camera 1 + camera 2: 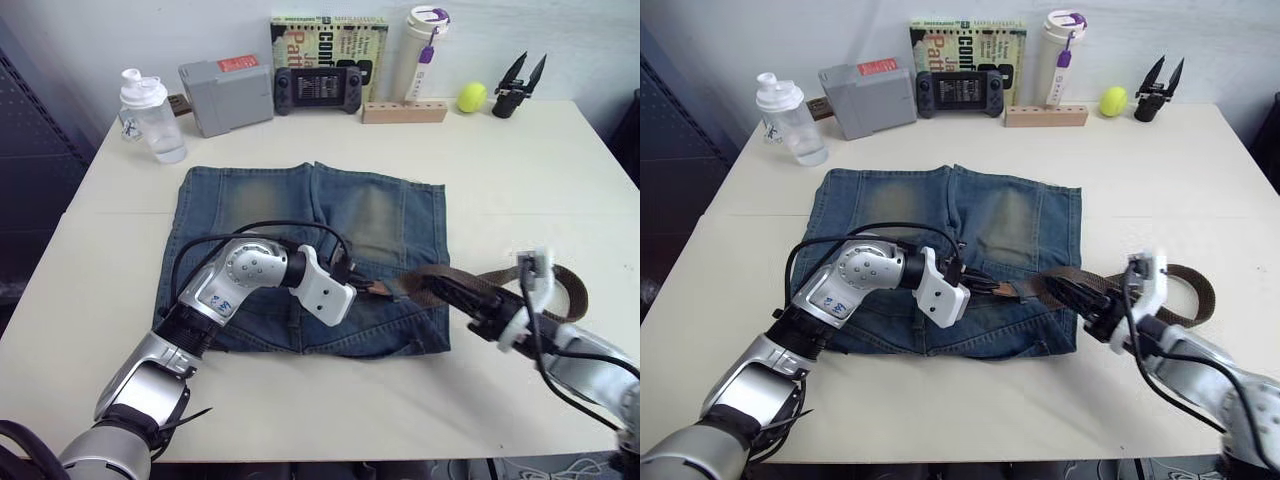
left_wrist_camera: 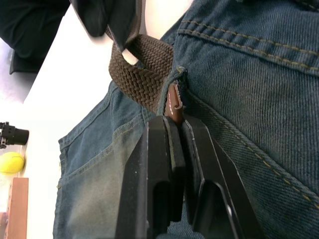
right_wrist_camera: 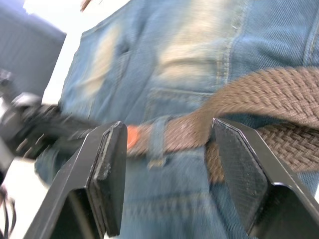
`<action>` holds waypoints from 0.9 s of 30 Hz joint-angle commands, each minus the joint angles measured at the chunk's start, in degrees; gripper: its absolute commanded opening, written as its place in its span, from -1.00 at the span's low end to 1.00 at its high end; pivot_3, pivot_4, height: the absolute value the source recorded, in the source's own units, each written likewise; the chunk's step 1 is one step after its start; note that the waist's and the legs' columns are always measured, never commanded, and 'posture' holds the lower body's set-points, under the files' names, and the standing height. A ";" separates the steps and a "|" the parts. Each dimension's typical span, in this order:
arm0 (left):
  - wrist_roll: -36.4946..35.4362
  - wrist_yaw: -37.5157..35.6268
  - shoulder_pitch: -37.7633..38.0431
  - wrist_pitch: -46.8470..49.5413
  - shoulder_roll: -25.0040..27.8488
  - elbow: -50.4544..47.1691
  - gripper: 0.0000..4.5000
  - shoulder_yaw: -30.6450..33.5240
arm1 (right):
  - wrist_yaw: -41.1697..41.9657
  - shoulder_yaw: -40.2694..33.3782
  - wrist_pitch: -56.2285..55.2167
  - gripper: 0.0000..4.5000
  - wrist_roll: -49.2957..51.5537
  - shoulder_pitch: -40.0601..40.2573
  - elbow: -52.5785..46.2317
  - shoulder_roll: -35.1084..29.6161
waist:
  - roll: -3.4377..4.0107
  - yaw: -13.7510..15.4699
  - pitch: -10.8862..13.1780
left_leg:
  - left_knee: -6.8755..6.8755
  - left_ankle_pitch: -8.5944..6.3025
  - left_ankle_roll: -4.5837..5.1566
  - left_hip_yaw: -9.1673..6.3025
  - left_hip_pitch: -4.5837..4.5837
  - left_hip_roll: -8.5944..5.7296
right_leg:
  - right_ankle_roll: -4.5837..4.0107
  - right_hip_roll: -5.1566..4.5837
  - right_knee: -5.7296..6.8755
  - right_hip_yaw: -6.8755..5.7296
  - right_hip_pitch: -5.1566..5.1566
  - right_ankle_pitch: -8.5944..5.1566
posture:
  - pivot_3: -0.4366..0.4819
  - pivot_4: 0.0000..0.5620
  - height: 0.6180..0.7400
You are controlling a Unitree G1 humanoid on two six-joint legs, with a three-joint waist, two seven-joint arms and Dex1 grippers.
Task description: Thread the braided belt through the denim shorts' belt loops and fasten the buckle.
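Observation:
The denim shorts point(image 1: 300, 200) lie flat on the table, waistband nearest me. The braided belt point(image 1: 425, 280) runs from the right along the waistband and curls back on the table at the right point(image 1: 572, 290). Its leather tip pokes out through one of the belt loops point(image 2: 177, 82). My left gripper point(image 1: 362, 287) is shut on that tip point(image 2: 173, 105) at the waistband. My right gripper point(image 1: 455, 298) is open, and the belt passes between its fingers point(image 3: 112, 164) just right of the loop point(image 3: 157, 142). The buckle is out of view.
Along the table's back edge stand a clear bottle point(image 1: 150, 115), a grey box point(image 1: 225, 92), a game console point(image 1: 318, 88), a book point(image 1: 330, 40), a white tumbler point(image 1: 420, 50), a wooden block point(image 1: 404, 111), a tennis ball point(image 1: 471, 97) and a black gripper tool point(image 1: 518, 88).

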 commanded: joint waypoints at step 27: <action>-12.37 -8.96 -1.57 5.33 4.73 -8.31 -1.00 3.40 | 20.23 16.44 -0.49 -0.93 -47.56 10.06 -6.18 -7.03 | -0.40 -0.41 -0.26 | 0.12 -0.02 0.04 -0.08 0.24 0.04 | 0.04 0.06 0.02 0.02 0.28 0.02 | -0.05 -0.47 0.85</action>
